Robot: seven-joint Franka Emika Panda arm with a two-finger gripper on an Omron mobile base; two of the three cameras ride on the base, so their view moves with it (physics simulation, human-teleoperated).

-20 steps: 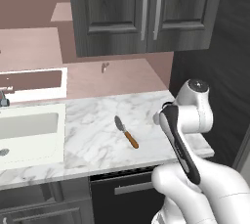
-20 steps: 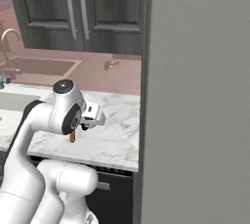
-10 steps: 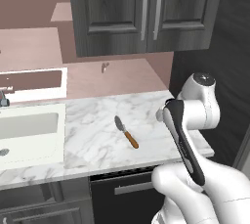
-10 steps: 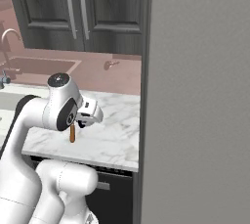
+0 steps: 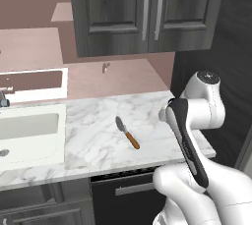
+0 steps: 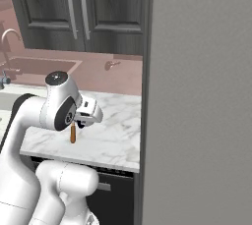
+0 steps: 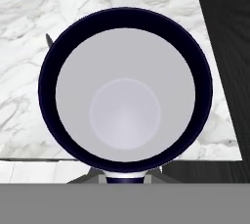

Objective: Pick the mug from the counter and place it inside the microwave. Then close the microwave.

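The arm has swung a little to the right since a second ago; in the left base view its white elbow now stands further toward 3 o'clock, above the right end of the surface (image 5: 98, 135). The knife (image 5: 126, 132) lies where it was. This suggests that the lift is done and the carrying has begun, but the microwave is not reached yet.

The gripper (image 6: 87, 117) is seen in the right base view at the end of the wrist, over the marble. In the hand view the mug (image 7: 125, 88) hangs directly under the camera, mouth up, above the right edge of the surface. The jaws are clenched on the mug's handle, at 6 o'clock of that view.

The mug is round, with a thin dark blue rim and a smooth, pale grey inside with a flat bottom. The surface is polished white marble with soft grey veins. The knife has a grey blade and a brown wooden handle. The cupboard doors (image 5: 147, 10) above are dark wood grain with long metal handles.
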